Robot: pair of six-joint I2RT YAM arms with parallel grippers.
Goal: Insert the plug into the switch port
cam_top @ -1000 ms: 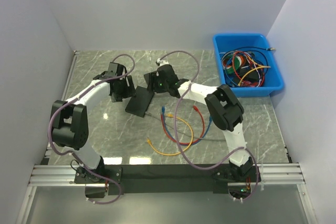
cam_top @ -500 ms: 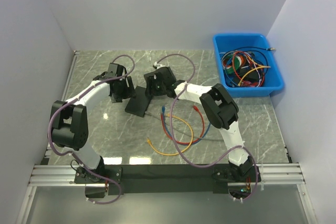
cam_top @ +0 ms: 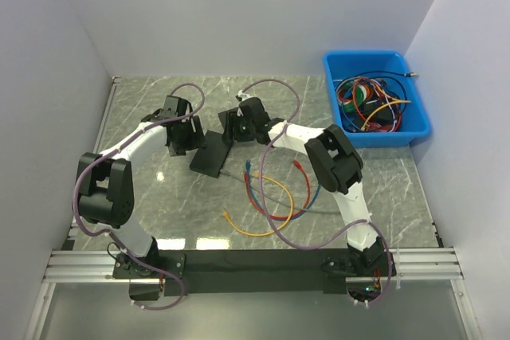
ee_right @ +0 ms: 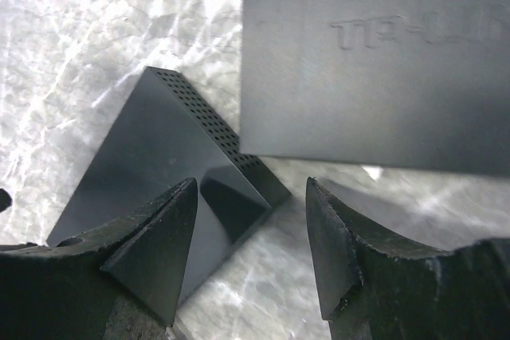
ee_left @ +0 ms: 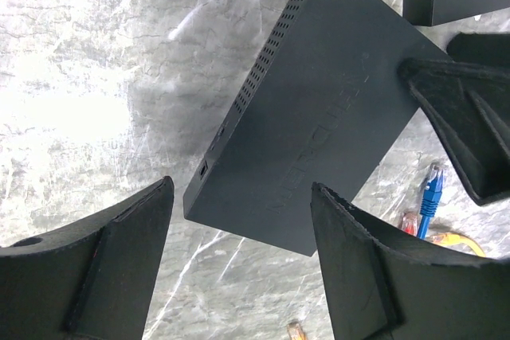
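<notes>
Plug (ee_left: 431,187), blue, lies loose on the marble table (cam_top: 143,101), just beside the black network switch (ee_left: 319,109). Left gripper (ee_left: 239,197) spread over the switch, holding nothing. Right gripper (ee_right: 251,189) likewise spread, empty, above a second black box (ee_right: 159,149).
</notes>
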